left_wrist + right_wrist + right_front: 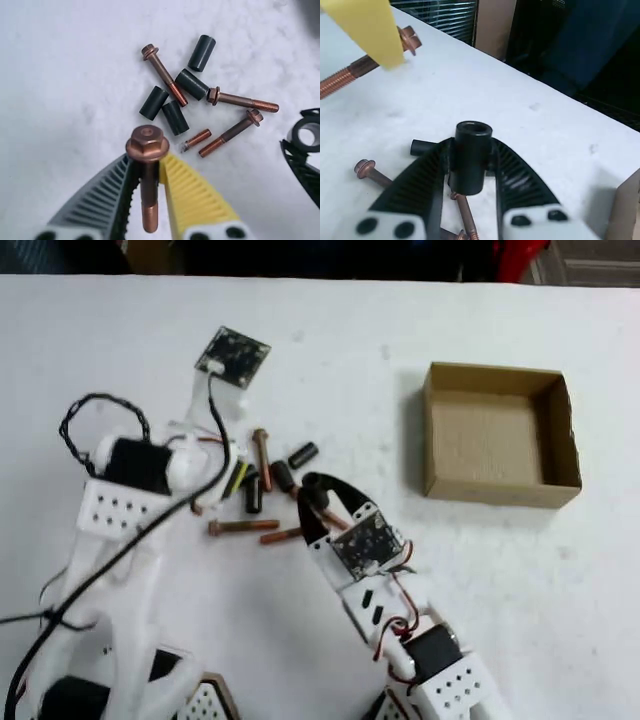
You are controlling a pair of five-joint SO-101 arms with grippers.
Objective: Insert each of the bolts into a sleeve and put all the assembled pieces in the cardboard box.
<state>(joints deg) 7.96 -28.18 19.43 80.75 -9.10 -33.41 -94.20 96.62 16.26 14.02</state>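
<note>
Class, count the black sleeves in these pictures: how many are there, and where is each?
5. One sleeve is gripped in the right claw. Four sleeves lie loose on the table among the bolts. An arm may hide more.

bolt: copper, flanged hex head, clamped in left gripper, off the table | sleeve: black tube, bore up, clamped in right gripper | four loose bolts and four sleeves: lying flat, jumbled together | box: cardboard, open-topped, at 3 o'clock from them, well apart

No readable text, labels, numbers or signs anywhere.
</note>
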